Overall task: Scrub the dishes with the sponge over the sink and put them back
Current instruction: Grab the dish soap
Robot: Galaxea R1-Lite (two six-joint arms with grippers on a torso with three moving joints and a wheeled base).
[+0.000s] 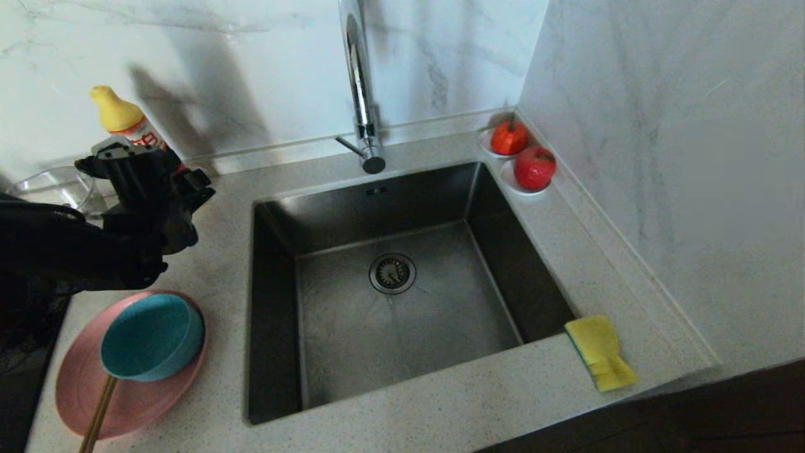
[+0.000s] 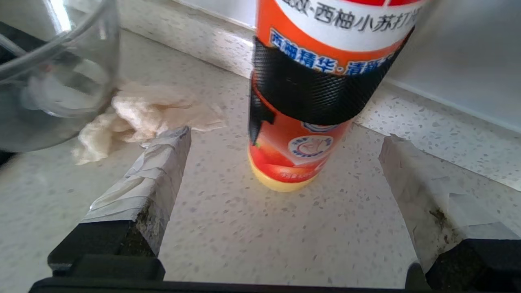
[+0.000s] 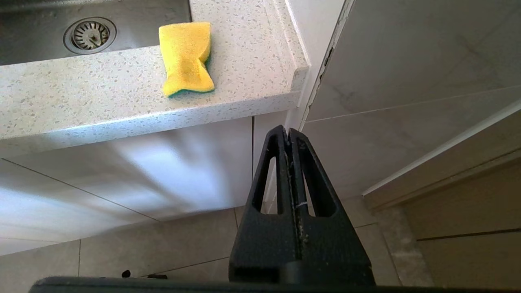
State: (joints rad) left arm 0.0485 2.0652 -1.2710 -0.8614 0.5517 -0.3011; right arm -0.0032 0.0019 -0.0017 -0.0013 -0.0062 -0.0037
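Head view gives you the sink (image 1: 402,283) in the middle of the counter (image 1: 440,402), its drain (image 1: 392,273) bare and the tap (image 1: 361,88) rising at the far rim. Your left gripper (image 1: 135,165) sits over the counter to the far left of the sink, in front of the bottle (image 1: 126,123) with the yellow cap. Through the left wrist view you see its fingers (image 2: 163,162) spread wide, gripping nothing, with the bottle (image 2: 309,101) standing upright just beyond them and apart from both. A rag (image 2: 146,114) lies crumpled on the counter left of the bottle, next to the glass jug (image 2: 49,69).

Near left of the sink, the pink plate (image 1: 82,384) rests flat on the counter. The bowl (image 1: 151,336) sits on it, open side up, and the chopsticks (image 1: 97,415) poke out from under the bowl toward the near edge. The sponge (image 1: 600,352) lies at the sink's near right corner, yellow face up, untouched. Two red fruits (image 1: 522,154) on saucers occupy the far right corner.

Your right gripper (image 3: 290,134) hangs below the counter edge, pressed together and empty, with the sponge (image 3: 186,57) well above it.
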